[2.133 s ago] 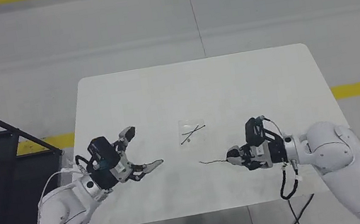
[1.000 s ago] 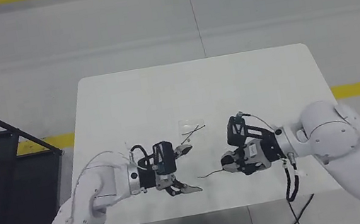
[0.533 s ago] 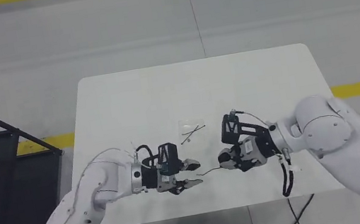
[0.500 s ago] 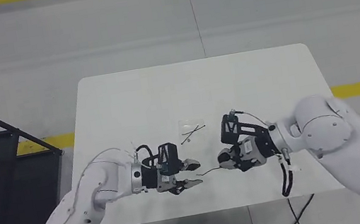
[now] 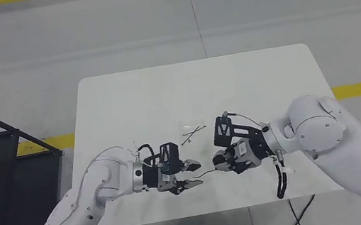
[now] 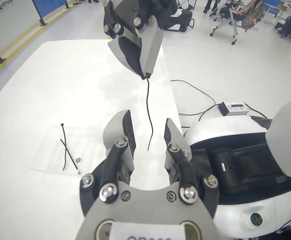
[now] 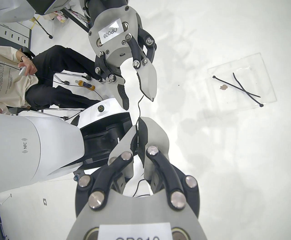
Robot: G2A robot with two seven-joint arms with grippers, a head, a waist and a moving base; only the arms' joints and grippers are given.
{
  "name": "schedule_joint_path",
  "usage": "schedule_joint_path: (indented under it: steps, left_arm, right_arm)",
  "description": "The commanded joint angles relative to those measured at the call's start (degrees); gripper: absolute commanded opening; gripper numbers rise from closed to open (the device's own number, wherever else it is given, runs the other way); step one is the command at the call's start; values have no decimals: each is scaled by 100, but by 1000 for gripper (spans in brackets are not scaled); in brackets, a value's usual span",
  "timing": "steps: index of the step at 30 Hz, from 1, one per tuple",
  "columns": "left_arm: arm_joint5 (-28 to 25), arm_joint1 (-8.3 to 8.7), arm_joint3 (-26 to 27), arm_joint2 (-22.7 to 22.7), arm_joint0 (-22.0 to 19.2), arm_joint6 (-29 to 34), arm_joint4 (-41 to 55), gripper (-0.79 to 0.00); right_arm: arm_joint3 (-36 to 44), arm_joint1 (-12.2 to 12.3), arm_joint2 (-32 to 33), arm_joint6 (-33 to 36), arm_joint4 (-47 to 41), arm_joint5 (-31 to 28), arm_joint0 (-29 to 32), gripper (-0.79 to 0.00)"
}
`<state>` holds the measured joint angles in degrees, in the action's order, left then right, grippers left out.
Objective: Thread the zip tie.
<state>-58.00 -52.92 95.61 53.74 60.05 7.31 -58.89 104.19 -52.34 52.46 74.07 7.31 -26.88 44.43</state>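
Black zip tie (image 6: 147,100) pinched at one end by right end effector (image 7: 138,123); free tail sits between spread fingers (image 6: 118,130) of left end effector (image 6: 147,117), near desk (image 5: 198,88) 6 o'clock edge.

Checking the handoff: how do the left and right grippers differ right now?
The right gripper is shut on the zip tie, pinching one end; the left gripper is open, gripping nothing. The right gripper holds the tie's end at its tips; the left gripper only brackets the free end. Both face each other over the table.
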Motion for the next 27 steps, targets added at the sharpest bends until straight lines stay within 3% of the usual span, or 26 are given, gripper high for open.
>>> schedule_joint_path:
  steps: [1, 7, 12, 16, 19, 26, 27]
  left_arm:
    - [0, 1, -40, -10, -23, -94, 2, -428]
    - [0, -4, -125, -39, -52, -278, -49, -449]
    - [0, -11, -171, -125, -105, -310, -91, -511]
    - [0, -10, -201, -175, -148, -333, -103, -613]
    - [0, -6, -217, -194, -165, -353, -109, -779]
    - [0, 8, -235, -232, -188, -427, -137, -785]
    - [0, 10, -244, -229, -189, -446, -135, -785]
  right_arm:
    - [-10, -9, -33, -46, 18, -8, -22, -785]
    - [-19, -31, -124, -92, 43, 21, -88, -785]
    - [-41, -47, -186, -123, 65, 24, -135, -785]
    - [-60, -57, -224, -135, 53, 28, -167, -785]
    - [-63, -60, -242, -126, 53, 34, -186, -785]
    - [-76, -68, -275, -156, 47, 67, -216, -785]
    - [-85, -69, -269, -183, 30, 80, -221, -751]
